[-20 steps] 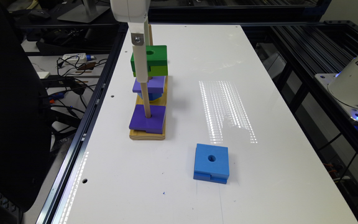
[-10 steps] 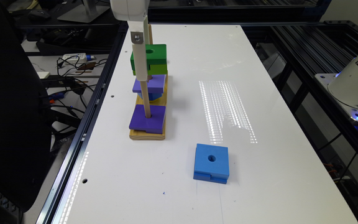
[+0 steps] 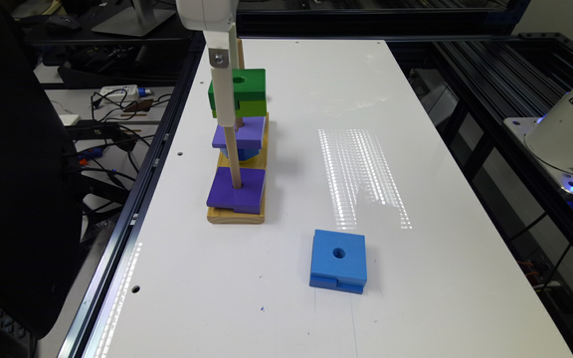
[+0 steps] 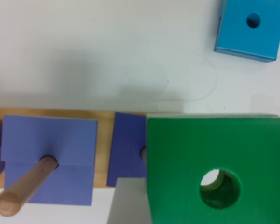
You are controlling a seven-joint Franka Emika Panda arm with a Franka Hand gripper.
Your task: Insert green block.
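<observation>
1. green block [image 3: 246, 92] raised off the desk [image 3: 416, 124] at upper centre-left of the exterior view, dark layer up, level, round hole facing upward.
2. clamped by the gripper [image 3: 227, 107], closed on the block's sides; one white finger lying flat against the near face. judged firm, since nothing else carries the block.
3. hanging high over the near end of the wooden base [image 3: 234, 216], by the front purple block. cannot tell whether the hole is already over a peg tip; something pale shows through the hole in the wrist view, too unclear to name.
4. before lowering, centre the hole on the target peg; use the wrist view, where the hole [image 4: 219, 189] reads cleanly.
5. keep the block level; a tilt would likely jam the hole's rim on the rounded peg tip.
6. mind the near peg [image 3: 234, 159] standing through the front purple block [image 3: 237, 196]: in the exterior view the finger overlaps it, so avoid sideways moves toward it.
7. lower straight and slowly; on resistance, stop and re-centre rather than push.
8. release only once the block rests on what lies beneath.
9. ignore the blue block [image 3: 338, 258], well apart at lower centre-right of the desk.
</observation>
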